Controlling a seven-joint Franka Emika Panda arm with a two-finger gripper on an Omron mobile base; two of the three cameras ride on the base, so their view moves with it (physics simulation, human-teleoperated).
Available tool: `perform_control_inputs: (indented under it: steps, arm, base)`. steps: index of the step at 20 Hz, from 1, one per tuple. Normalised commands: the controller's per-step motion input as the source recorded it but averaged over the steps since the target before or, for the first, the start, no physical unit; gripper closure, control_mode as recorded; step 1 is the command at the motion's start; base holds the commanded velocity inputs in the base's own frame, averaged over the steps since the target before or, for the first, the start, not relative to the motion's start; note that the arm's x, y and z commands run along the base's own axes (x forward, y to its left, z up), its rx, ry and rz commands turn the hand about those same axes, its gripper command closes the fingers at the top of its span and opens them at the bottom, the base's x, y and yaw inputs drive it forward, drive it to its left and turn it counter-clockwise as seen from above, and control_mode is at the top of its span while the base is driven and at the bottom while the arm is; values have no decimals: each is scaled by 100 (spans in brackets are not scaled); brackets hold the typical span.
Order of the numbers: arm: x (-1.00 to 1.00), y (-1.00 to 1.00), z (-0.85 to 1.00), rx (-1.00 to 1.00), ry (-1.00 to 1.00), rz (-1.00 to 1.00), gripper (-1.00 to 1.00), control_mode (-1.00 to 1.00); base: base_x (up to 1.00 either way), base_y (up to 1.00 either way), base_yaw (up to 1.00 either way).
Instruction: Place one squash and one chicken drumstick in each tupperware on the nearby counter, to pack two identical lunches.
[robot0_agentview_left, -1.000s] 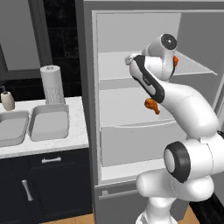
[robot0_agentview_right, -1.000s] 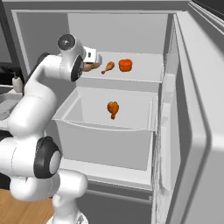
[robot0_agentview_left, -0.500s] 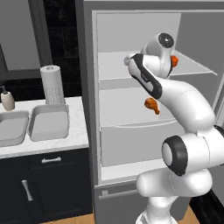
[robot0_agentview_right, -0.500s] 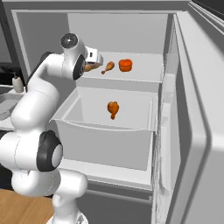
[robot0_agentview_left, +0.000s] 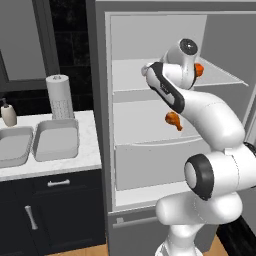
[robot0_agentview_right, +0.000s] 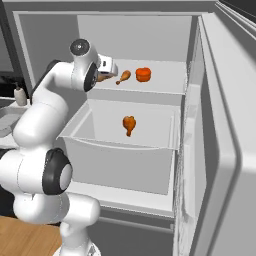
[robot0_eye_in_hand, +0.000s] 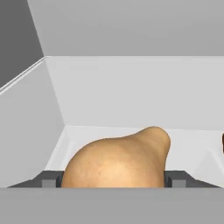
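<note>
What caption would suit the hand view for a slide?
Gripper straddling a tan squash on a white fridge shelf, fingertips at either side.

Open grey fridge (robot0_agentview_left: 150, 107) mid-frame (door (robot0_agentview_right: 225, 150) swung right), dark cabinets (robot0_agentview_left: 50, 215) lower left, black wall (robot0_agentview_left: 65, 40) behind, wood floor (robot0_agentview_right: 25, 235).

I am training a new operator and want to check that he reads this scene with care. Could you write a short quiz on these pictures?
1. True or false: the two tupperware on the counter already hold food.
2. In the hand view, what lies between the finger tips of the gripper? A. a squash B. a soap bottle C. a paper roll
3. How many chicken drumsticks does the right base view show in the fridge?

Key: 1 false; 2 A; 3 two.
</note>
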Motion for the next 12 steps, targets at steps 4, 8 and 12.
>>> perform_control_inputs:
  steps: [4,8,12]
  arm:
    - [-59,3,0,1,-18,0,100,-100]
    - [-94,1,27,3,-18,1,100,-100]
    - [-100,0,71,1,8,-1,100,-100]
  base:
    - [0,0,0]
    - [0,0,0]
    - [0,0,0]
